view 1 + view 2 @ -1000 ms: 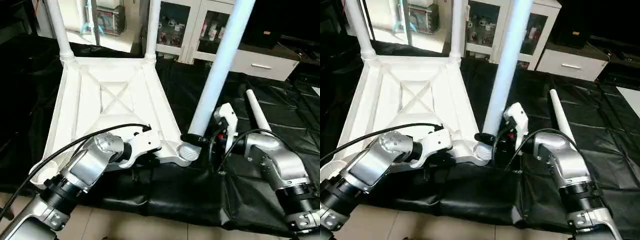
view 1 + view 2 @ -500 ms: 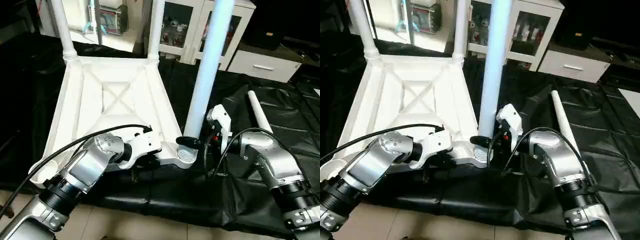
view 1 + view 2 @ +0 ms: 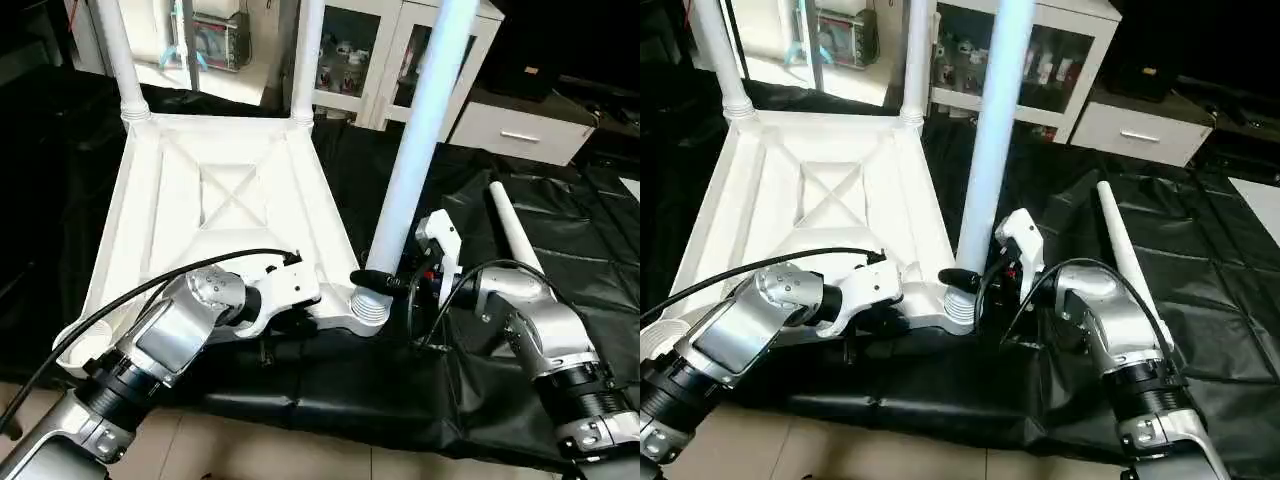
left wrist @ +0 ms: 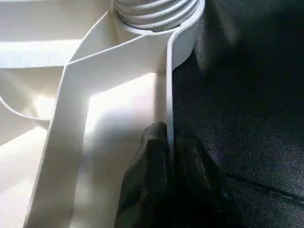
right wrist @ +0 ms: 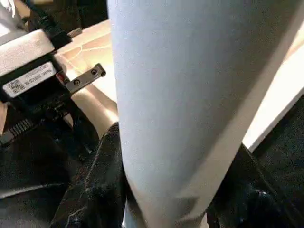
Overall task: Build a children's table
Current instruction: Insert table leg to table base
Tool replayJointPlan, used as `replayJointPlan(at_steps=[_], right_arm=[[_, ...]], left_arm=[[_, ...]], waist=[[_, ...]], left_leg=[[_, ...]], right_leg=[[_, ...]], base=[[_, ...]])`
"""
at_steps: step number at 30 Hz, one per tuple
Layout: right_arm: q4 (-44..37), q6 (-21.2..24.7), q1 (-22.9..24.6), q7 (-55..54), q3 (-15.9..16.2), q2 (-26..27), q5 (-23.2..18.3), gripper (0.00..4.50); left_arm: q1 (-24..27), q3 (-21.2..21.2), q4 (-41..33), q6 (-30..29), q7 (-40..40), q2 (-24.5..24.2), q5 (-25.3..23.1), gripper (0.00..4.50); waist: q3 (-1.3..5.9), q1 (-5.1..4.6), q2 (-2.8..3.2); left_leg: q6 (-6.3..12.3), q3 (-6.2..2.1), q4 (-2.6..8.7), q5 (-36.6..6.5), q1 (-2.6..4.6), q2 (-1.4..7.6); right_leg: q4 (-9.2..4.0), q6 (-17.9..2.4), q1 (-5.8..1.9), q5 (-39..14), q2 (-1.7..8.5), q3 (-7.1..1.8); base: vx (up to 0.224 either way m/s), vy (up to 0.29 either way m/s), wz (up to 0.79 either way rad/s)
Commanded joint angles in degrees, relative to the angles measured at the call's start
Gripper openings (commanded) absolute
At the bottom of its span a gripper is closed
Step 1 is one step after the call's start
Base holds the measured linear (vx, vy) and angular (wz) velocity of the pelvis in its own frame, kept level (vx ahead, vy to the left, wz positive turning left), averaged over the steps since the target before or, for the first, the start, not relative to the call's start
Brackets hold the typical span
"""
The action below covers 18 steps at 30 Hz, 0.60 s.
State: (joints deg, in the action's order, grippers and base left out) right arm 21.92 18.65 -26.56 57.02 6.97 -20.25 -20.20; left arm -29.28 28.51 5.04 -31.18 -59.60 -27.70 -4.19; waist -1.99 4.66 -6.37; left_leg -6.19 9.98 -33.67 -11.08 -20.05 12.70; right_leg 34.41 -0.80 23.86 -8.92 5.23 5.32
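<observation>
Head cam: table top [image 3: 230, 200] lay upside down on the black sheet [image 3: 350, 390], two legs [image 3: 118, 60] upright in the far sockets, a spare leg [image 3: 512, 232] lying right. Left wrist: left gripper [image 4: 168, 190] was clamped on the top's near rim. Right wrist: right gripper [image 5: 166, 204] was clamped around the near-corner leg [image 5: 190, 95], seated in its socket [image 3: 368, 307].

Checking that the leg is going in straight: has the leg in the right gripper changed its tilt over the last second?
Yes. The leg stands more upright against the cabinet behind it.

head stereo: high, facing down-forward, shared table top [image 3: 230, 190] | wrist views: close, along end effectors
</observation>
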Motion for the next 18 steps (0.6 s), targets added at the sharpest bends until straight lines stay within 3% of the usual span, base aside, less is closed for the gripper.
replayJointPlan(at_steps=[1, 12, 18], right_arm=[[4.52, 1.37, 2.16, -3.67, -0.54, -0.32, 2.4, 1.86], [5.4, 0.05, 4.86, -6.55, -3.84, 1.42, 0.89, 1.86], [2.15, -3.36, 10.28, -8.77, -7.25, 4.53, -1.39, 1.86]], left_arm=[[-0.41, 0.17, -2.16, 0.61, -0.92, 0.76, 0.95, 0.03], [-0.28, -0.19, -2.1, 0.6, -0.51, 0.68, 1.05, 0.03], [-0.22, -0.54, -2.04, 0.58, -0.06, 0.84, 1.16, 0.03]], waist=[[3.11, 0.01, 0.96], [3.04, 0.06, 0.94], [3.1, 0.4, 0.93]], left_leg=[[-0.62, 0.16, 4.08, -10.39, 0.08, 0.73], [-0.91, 0.07, 4.2, -11.48, 0.08, 0.79], [-0.92, 0.1, 4.27, -11.05, 0.18, 0.81]], right_leg=[[-3.11, -9.84, -3.22, -11.65, 2.62, -2.67], [-3.39, -9.0, -3.11, -13.64, 2.7, -2.64], [-3.36, -8.75, -3.08, -13.13, 2.78, -2.67]], base=[[0.0, 0.0, 0.0], [0.0, 0.0, 0.0], [0.0, 0.0, 0.0]])
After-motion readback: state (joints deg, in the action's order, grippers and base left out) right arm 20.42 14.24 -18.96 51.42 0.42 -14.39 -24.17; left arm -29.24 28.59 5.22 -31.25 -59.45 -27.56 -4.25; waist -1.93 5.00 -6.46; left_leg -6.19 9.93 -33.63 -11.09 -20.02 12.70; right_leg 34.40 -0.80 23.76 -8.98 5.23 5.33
